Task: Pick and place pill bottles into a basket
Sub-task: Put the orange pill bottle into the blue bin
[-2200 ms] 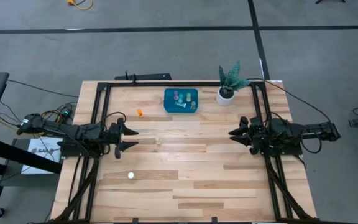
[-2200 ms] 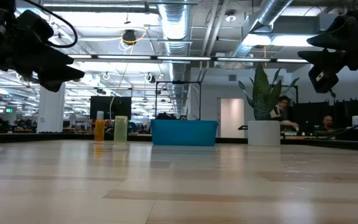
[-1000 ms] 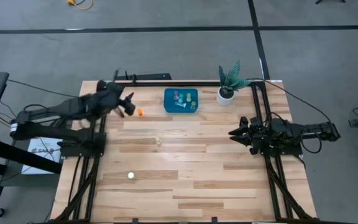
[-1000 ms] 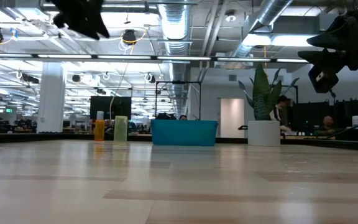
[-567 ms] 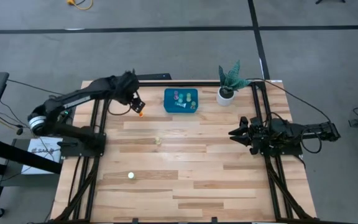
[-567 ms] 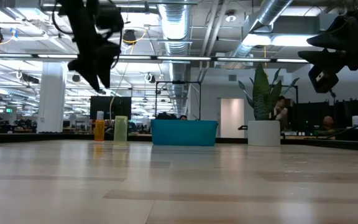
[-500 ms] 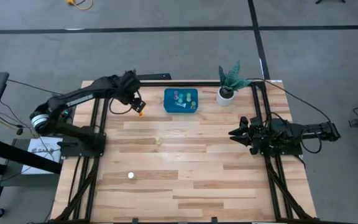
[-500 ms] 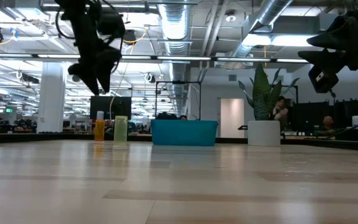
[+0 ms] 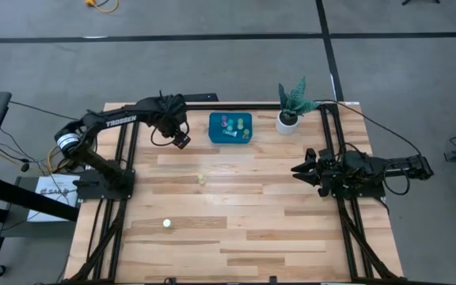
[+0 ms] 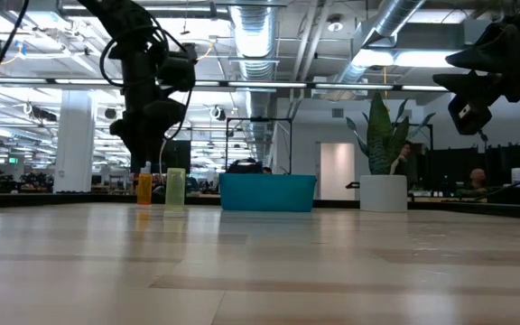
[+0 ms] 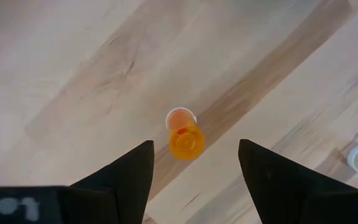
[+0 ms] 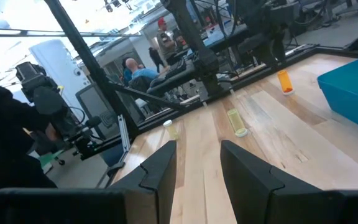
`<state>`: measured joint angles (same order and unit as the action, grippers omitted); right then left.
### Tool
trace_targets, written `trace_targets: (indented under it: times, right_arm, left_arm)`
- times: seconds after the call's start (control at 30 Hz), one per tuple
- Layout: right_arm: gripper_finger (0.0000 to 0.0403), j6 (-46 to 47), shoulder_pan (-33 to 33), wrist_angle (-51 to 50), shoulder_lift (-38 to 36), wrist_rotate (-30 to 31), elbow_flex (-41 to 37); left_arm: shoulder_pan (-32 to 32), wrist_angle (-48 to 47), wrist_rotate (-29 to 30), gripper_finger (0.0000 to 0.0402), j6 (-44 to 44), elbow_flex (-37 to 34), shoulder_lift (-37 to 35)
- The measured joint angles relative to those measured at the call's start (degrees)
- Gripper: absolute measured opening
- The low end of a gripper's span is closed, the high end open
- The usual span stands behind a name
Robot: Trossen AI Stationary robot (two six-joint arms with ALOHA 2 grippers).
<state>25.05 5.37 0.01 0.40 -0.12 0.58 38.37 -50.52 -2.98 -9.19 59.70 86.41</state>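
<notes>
An orange pill bottle [image 11: 185, 138] stands upside down on its white cap on the wooden table; it also shows in the low view [image 10: 143, 188]. My left gripper [image 11: 194, 146] hangs open above it, pointing down, one finger on either side and clear of it; in the high view my left gripper [image 9: 180, 140] hides it. A pale yellow bottle [image 9: 201, 180] and a whitish one [image 9: 166, 224] stand further toward the near edge. The teal-blue basket [image 9: 244, 136] at the far middle holds several bottles. My right gripper [image 9: 295, 170] waits mostly shut at the right.
A potted plant [image 9: 291, 107] in a white pot stands right of the basket near the far edge. Dark frame rails [image 9: 122, 158] run along both table sides. Bare wood lies between the orange bottle and the basket. People show in the room behind the table [image 10: 411, 167].
My left gripper has swung from the table's left side toward the far edge, tipped to point down, and come down over the orange bottle. The bottle has stayed in place.
</notes>
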Motion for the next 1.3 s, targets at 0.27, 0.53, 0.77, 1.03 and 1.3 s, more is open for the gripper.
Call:
trace_targets:
  times: [0.27,0.53,0.77,1.03,1.3]
  right_arm:
    - [0.0118,0.0,0.0,0.0,0.0,0.0,0.0]
    - [0.0118,0.0,0.0,0.0,0.0,0.0,0.0]
    - [0.0118,0.0,0.0,0.0,0.0,0.0,0.0]
    - [0.0118,0.0,0.0,0.0,0.0,0.0,0.0]
    - [0.0118,0.0,0.0,0.0,0.0,0.0,0.0]
  left_arm:
    - [0.0,0.1,0.7,0.0224,1.9,0.0,0.6]
    - [0.0,0.1,1.4,0.0224,3.9,0.0,6.4]
    - [0.0,1.0,2.2,0.0221,4.6,0.0,7.2]
    - [0.0,1.0,0.4,0.0135,5.6,0.0,7.2]
    - [0.0,0.7,0.3,0.0079,4.9,0.5,6.4]
